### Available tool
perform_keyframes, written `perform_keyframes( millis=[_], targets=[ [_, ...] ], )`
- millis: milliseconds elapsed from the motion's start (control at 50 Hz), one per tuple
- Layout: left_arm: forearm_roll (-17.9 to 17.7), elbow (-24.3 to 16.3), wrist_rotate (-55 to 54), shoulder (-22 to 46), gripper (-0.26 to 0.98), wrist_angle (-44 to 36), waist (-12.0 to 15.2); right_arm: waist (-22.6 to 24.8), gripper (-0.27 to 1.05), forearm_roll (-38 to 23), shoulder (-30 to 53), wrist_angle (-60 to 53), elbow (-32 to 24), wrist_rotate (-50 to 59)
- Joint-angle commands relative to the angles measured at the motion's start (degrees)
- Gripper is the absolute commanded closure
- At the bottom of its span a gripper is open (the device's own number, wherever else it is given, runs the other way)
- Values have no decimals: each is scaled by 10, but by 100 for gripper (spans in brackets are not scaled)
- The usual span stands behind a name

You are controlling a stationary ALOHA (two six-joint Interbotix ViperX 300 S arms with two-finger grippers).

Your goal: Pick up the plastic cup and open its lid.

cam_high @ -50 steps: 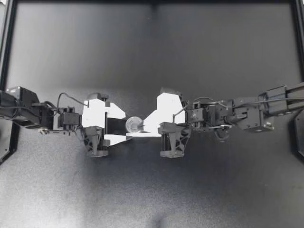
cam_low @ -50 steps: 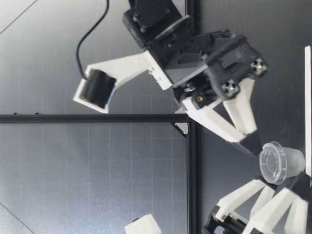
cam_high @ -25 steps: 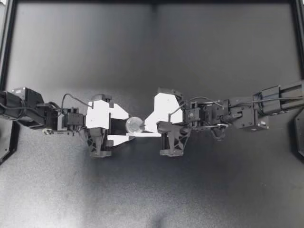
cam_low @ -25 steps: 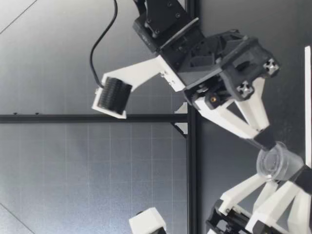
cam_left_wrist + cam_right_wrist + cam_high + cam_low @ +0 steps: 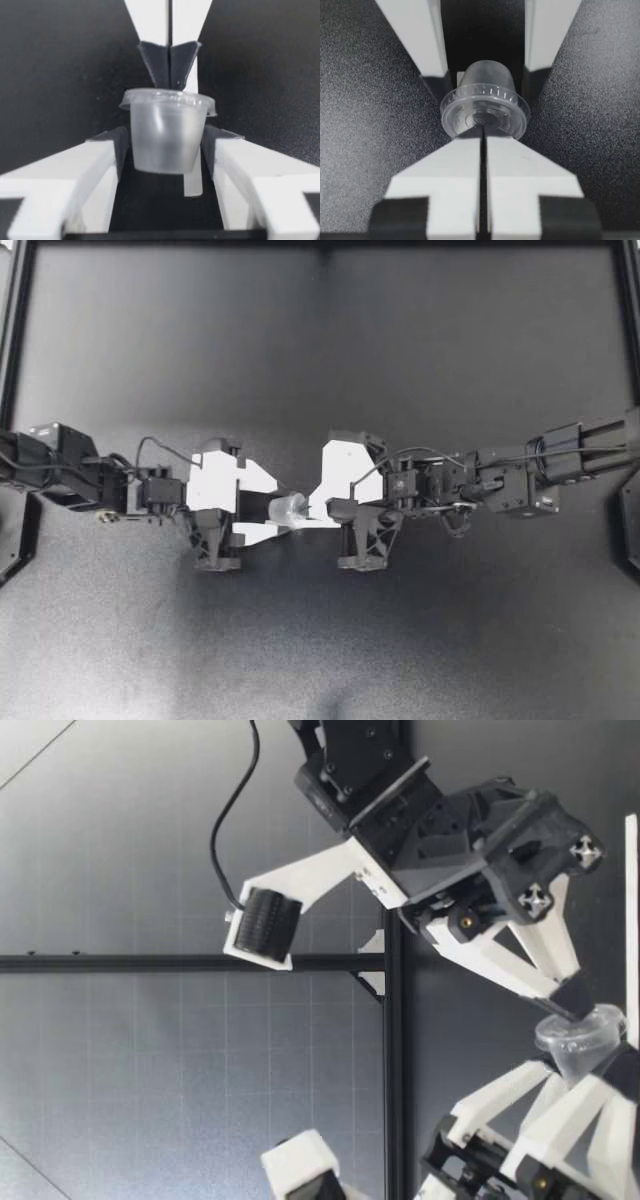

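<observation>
My left gripper (image 5: 268,512) is open around the cup (image 5: 285,507), one pad on each side of its body. The cup is tilted on the middle of the table (image 5: 320,640). My right gripper (image 5: 304,512) has its fingers pressed together at the rim of the lid (image 5: 484,114). I cannot tell whether they pinch it.

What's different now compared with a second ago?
My right hand came down toward my left until its closed fingertips reached the rim of the clear lid. My left hand shifted slightly toward it, and the small clear plastic cup tilted a little. Unchanged: the left hand stays open around the cup, and the lid is still on.
</observation>
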Motion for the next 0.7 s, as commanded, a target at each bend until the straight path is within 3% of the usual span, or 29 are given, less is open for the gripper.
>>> perform_keyframes(
  millis=[0, 260, 540, 680],
  targets=[
    [2, -13, 0, -5, 22, 5, 1, -4, 97, 1, -9, -3, -12, 1],
    [2, -16, -3, -2, 25, 10, 1, -4, 97, 1, -10, -3, -13, 0],
    [2, -12, -3, -4, 55, 9, 1, -4, 97, 1, -38, -6, -3, -1],
    [2, -11, -3, -14, 59, -1, 1, -4, 97, 1, -89, -13, 29, -4]
  ],
)
